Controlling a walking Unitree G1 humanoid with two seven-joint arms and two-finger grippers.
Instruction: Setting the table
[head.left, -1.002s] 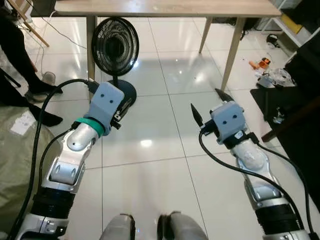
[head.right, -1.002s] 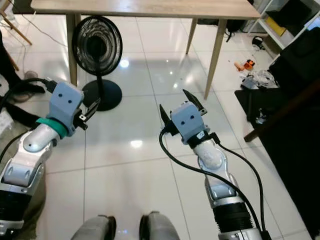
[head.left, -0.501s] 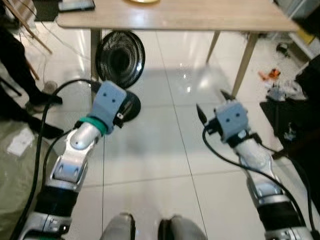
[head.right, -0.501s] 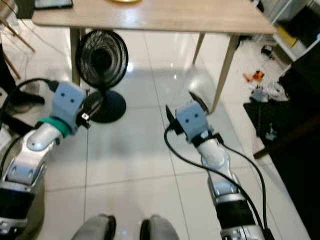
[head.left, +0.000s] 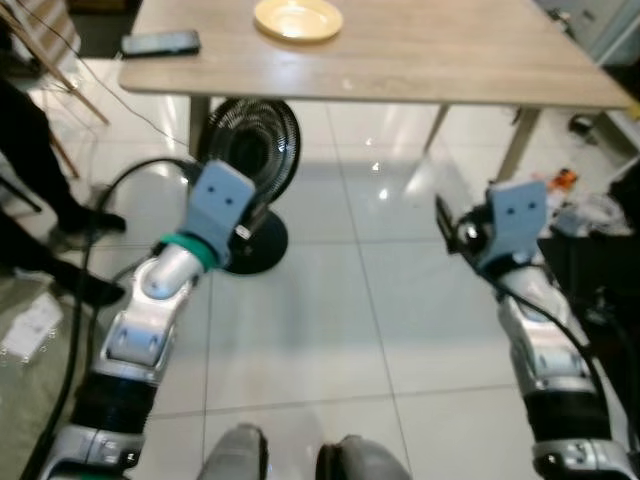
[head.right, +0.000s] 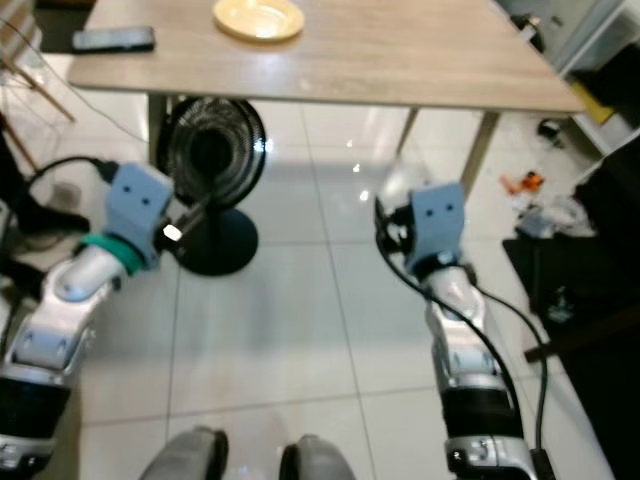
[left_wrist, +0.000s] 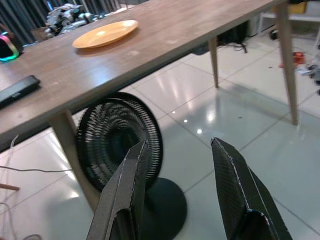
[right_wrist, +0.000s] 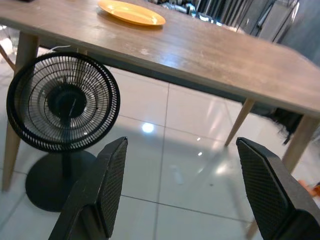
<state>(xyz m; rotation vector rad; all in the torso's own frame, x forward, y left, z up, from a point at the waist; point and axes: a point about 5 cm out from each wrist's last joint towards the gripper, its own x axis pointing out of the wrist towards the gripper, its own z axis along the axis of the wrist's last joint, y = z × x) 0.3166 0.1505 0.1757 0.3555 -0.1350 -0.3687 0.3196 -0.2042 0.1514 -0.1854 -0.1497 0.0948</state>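
at the bottom of the head views we see our own two grey feet (head.left: 290, 458) on the glossy white tile floor (head.left: 330, 330). just above them both arms are raised in front of us, nothing in either one. our left gripper (left_wrist: 182, 192) has its two black fingers spread apart and empty, aimed at the black floor fan (head.left: 248, 165) that stands on its round base under the near edge of the table. our right gripper (right_wrist: 192, 185) is spread wide too, holding nothing, facing the same fan and the table edge above it. beyond the grippers stands the long wooden table (head.left: 430, 55) on slanted legs. on its top, well back from the near edge, lies a yellow plate (head.left: 298, 18), and near the left corner lies a dark flat phone (head.left: 160, 43), well apart from the plate. off to our right on the floor is some scattered clutter (head.left: 580, 200).
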